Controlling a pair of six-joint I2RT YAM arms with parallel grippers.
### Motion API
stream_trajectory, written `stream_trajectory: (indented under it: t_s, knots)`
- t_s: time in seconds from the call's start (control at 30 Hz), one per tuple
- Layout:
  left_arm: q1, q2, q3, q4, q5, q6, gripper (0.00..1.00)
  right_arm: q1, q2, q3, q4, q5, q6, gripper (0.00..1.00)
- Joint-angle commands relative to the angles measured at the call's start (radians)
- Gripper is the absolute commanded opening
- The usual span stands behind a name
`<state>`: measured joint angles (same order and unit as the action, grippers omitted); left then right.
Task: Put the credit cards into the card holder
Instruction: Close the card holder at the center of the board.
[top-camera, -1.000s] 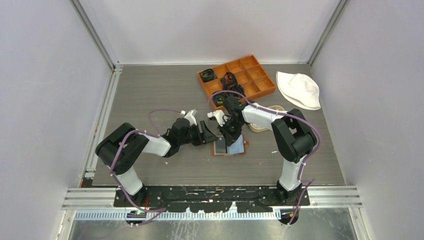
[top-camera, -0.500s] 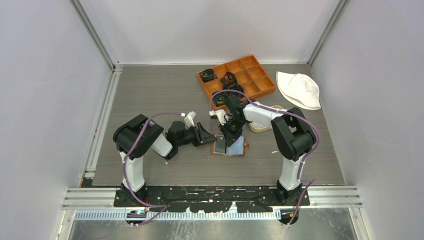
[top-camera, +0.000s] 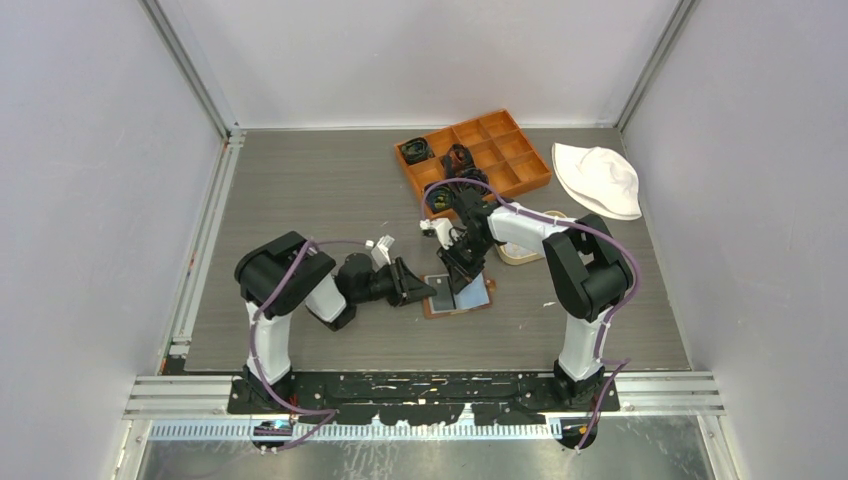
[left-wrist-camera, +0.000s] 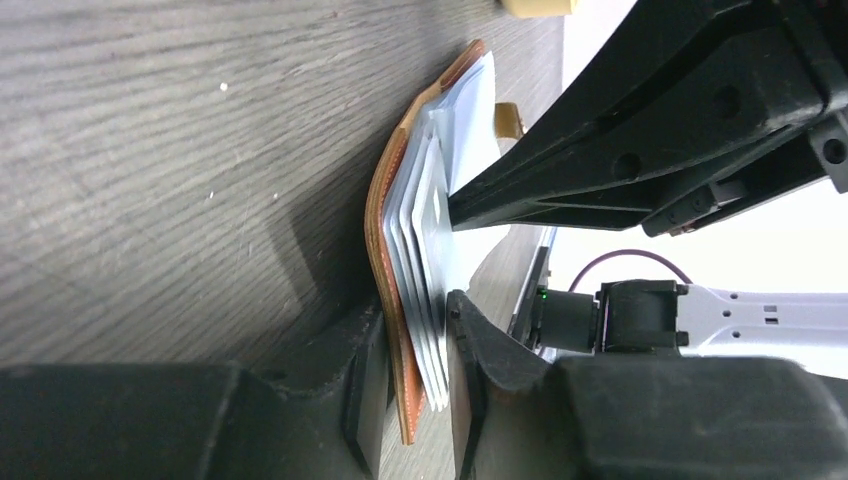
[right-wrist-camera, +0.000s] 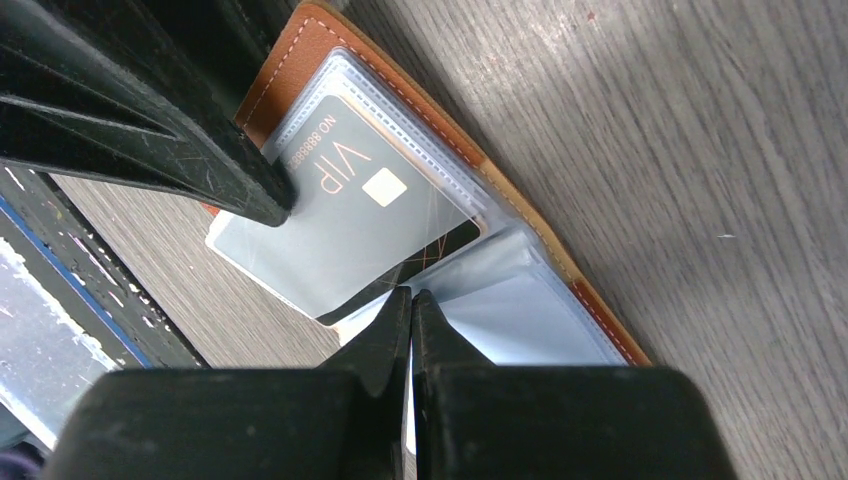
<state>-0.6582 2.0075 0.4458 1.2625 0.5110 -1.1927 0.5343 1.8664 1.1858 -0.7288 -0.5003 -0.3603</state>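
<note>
**Open card holder** (top-camera: 462, 297) lies on the tabletop (top-camera: 300, 190) between the two arms, with its brown leather cover underneath and its clear sleeves (left-wrist-camera: 428, 215) fanned above.

**Credit card** (right-wrist-camera: 370, 210): dark, marked VIP, with a gold chip. It shows through one sleeve, but whether it is fully seated cannot be told.

**Left pincer** (left-wrist-camera: 415, 330): the jaws are narrow, with one finger on either side of the cover's edge and the sleeve stack. Whether they already pinch cannot be told.

**Right pincer** (right-wrist-camera: 410, 297): the jaws are pressed together, with the tips at the card's lower edge among the sleeves. Whether a sleeve leaf is caught between them cannot be told.

**Handling, as judged:**
- The card is probably light, stiff and smooth, so it is apt to slip from a flat grip. It is best taken by a short edge, with the long body left free to slide into a pocket.
- The sleeves look thin and floppy and would likely buckle or close under a push, so one leaf must be held open.
- The holder itself is light and may skate on the tabletop. The firmest hold is on the stitched leather edge, not on the plastic.
</note>
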Motion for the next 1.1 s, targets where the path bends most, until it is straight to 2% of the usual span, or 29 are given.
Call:
stream_trajectory:
  t_s: [0.0, 0.13, 0.23, 0.3, 0.37, 0.57, 0.77, 1.07]
  knots:
    - [-0.022, -0.120, 0.002, -0.213, -0.080, 0.063, 0.23, -0.003, -0.022, 0.024, 0.006, -0.030, -0.001, 0.04]
    - [-0.027, -0.220, 0.009, -0.406, -0.132, 0.115, 0.09, -0.013, -0.066, 0.032, -0.012, -0.024, -0.009, 0.05]
    - [-0.030, -0.316, 0.030, -0.599, -0.177, 0.167, 0.04, -0.033, -0.119, 0.044, -0.044, -0.041, -0.026, 0.09]
    - [-0.039, -0.391, 0.058, -0.781, -0.223, 0.220, 0.02, -0.055, -0.163, 0.043, -0.062, -0.068, -0.042, 0.14]
    - [-0.051, -0.459, 0.103, -0.978, -0.281, 0.269, 0.02, -0.075, -0.208, 0.026, -0.057, -0.069, -0.053, 0.27]
    - [-0.066, -0.575, 0.248, -1.422, -0.418, 0.351, 0.03, -0.076, -0.297, -0.079, 0.056, 0.084, -0.086, 0.44]
    - [-0.073, -0.549, 0.335, -1.549, -0.450, 0.378, 0.03, -0.017, -0.248, -0.105, 0.076, 0.133, -0.101, 0.54]
    - [-0.080, -0.529, 0.369, -1.575, -0.443, 0.378, 0.04, 0.070, -0.178, -0.116, 0.166, 0.243, -0.052, 0.58]
